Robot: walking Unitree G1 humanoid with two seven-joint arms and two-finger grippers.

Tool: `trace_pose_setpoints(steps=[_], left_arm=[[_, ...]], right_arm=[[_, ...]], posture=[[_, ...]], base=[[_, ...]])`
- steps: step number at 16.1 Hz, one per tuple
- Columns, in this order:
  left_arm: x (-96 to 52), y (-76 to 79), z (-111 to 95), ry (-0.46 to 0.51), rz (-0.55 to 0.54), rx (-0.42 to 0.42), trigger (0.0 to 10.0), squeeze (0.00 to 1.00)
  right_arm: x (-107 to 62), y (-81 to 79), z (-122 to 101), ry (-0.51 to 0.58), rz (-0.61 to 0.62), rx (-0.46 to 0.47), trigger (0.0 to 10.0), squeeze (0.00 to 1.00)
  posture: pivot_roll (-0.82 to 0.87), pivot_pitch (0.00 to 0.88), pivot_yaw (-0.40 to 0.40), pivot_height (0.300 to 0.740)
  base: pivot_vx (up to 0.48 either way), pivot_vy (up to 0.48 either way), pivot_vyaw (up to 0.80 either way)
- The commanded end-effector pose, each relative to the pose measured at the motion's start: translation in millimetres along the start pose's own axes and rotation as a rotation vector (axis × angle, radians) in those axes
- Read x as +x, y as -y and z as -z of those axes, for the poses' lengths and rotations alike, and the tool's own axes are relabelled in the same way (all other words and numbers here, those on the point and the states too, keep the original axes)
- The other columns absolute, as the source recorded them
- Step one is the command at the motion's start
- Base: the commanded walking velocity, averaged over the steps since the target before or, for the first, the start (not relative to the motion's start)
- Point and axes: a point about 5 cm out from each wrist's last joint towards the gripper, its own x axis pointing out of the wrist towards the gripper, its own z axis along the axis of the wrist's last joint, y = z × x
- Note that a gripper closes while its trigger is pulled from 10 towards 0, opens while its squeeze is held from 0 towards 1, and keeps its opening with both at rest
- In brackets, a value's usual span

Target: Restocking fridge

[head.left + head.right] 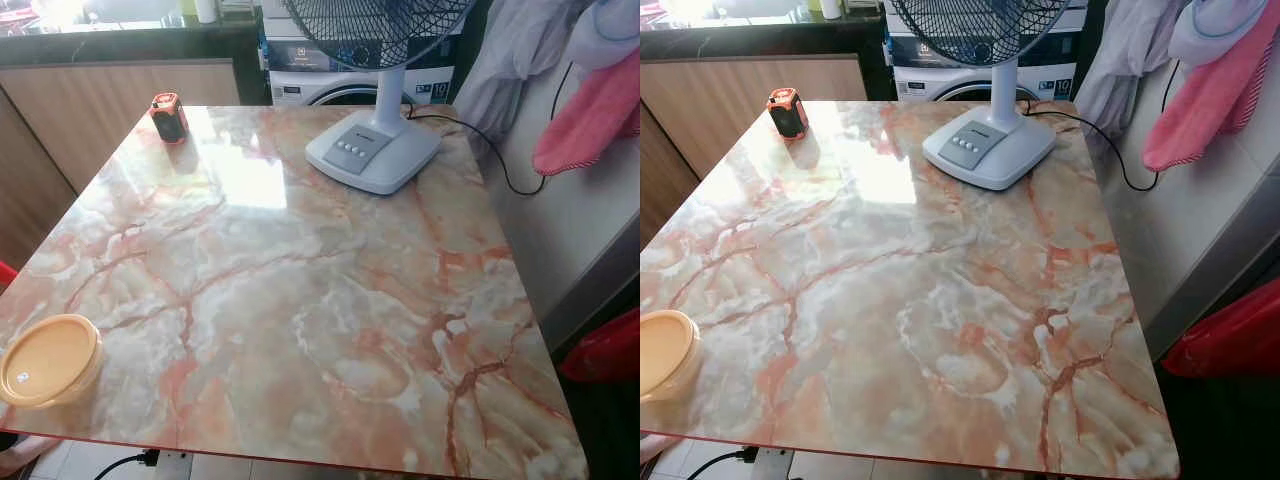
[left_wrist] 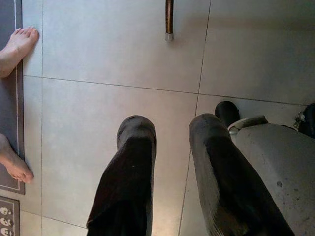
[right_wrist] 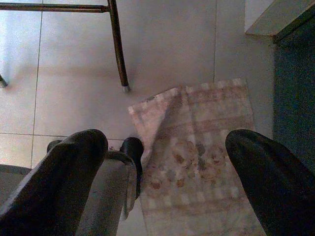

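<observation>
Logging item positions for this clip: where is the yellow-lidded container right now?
The yellow-lidded container sits at the marble table's near left corner in the head views, close to the edge, far from the fan base at the back.

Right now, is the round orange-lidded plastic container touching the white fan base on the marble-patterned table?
Apart. The left eye view shows the container at the table's near left edge and the fan base far across bare tabletop.

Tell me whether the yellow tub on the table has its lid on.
Lid on. The yellow tub at the table's near left corner shows a flat, closed top with a small label.
</observation>
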Motion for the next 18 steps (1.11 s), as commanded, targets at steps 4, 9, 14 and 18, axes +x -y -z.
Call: trace_pose_setpoints(steps=[4, 9, 14, 18], left_arm=[[8.4, 11.2, -55.9, 0.023, 0.058, -0.14, 10.0, 0.0], [8.6, 8.9, -57.1, 0.019, 0.061, -0.106, 10.0, 0.0], [8.8, 8.4, -57.7, 0.007, 0.062, -0.113, 10.0, 0.0], [8.8, 8.7, -58.0, 0.006, 0.068, -0.104, 10.0, 0.0]], right_arm=[[0.9, 8.5, -12.7, -0.009, -0.001, -0.026, 10.0, 0.0], [0.5, 10.1, -7.2, -0.047, 0.03, -0.002, 10.0, 0.0], [0.7, 9.4, -7.7, -0.048, 0.023, 0.0, 10.0, 0.0], [0.6, 10.0, -8.0, -0.051, 0.023, -0.02, 10.0, 0.0]], posture=[[-0.08, 0.0, -0.029, 0.74], [-0.08, 0.0, -0.026, 0.74], [-0.08, 0.0, -0.026, 0.74], [-0.08, 0.0, -0.029, 0.74]], base=[[0.0, 0.0, 0.0], [0.0, 0.0, 0.0], [0.0, 0.0, 0.0], [0.0, 0.0, 0.0]])
